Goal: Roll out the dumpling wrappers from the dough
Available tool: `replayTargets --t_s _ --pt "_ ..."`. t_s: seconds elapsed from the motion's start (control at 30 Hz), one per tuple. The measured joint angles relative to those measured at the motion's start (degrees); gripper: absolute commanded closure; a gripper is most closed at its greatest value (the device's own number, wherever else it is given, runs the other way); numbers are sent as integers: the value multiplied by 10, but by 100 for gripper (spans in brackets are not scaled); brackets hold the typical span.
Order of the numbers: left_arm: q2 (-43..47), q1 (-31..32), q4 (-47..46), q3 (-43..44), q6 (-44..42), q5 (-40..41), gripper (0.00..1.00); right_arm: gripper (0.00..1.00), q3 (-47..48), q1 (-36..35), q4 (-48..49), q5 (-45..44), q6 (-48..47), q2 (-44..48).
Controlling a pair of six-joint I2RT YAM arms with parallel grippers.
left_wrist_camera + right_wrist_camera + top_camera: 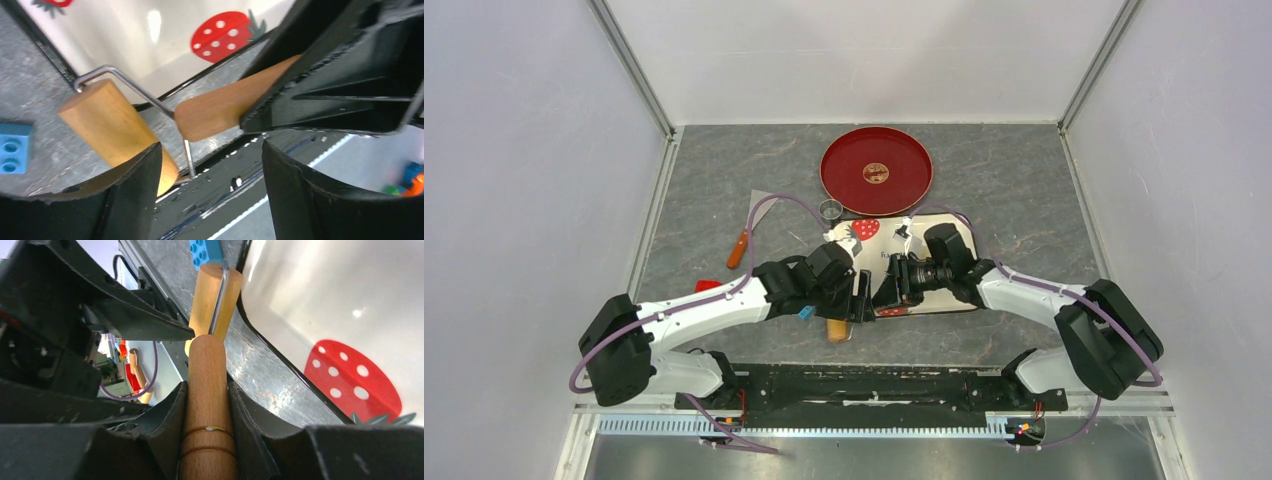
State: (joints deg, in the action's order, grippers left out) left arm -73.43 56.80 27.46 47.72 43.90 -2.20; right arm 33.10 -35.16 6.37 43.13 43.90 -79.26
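A small wooden roller lies over the near edge of the strawberry-print board [944,262]. Its drum [837,329] [115,132] [212,295] rides on a bent wire. My right gripper [894,285] [206,385] is shut on the roller's wooden handle [207,415] [220,107]. Beside the drum, my left gripper [856,300] [211,150] stands open, with nothing between its fingers [135,200]. The two grippers almost touch. No dumpling wrappers or dough show; the arms cover the middle of the board.
A red round tray [904,150] sits at the back. A metal ring [831,209] stands by the board's far left corner. A scraper with an orange handle [740,248] lies to the left. A blue brick [806,312] [12,147] lies next to the drum.
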Motion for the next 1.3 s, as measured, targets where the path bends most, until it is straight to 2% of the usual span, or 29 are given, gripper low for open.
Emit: replayTargets --t_s 0.23,0.37,0.57,0.83,1.03,1.3 --pt "7 -36 -93 -26 12 -83 21 100 45 0 -89 -27 -57 -1" --pt "23 -87 -144 -59 33 -130 21 100 91 1 -158 -79 -92 5" --pt "36 -164 -158 -67 34 -159 21 100 115 32 -234 -158 -129 60" --pt "-11 -205 -89 -24 -4 -129 25 100 155 96 -337 -238 -186 96" --pt "-80 -206 -29 22 -33 -81 26 100 201 98 -400 -291 -231 104" --pt "-160 -207 12 54 -53 -54 34 100 226 98 -422 -306 -261 123"
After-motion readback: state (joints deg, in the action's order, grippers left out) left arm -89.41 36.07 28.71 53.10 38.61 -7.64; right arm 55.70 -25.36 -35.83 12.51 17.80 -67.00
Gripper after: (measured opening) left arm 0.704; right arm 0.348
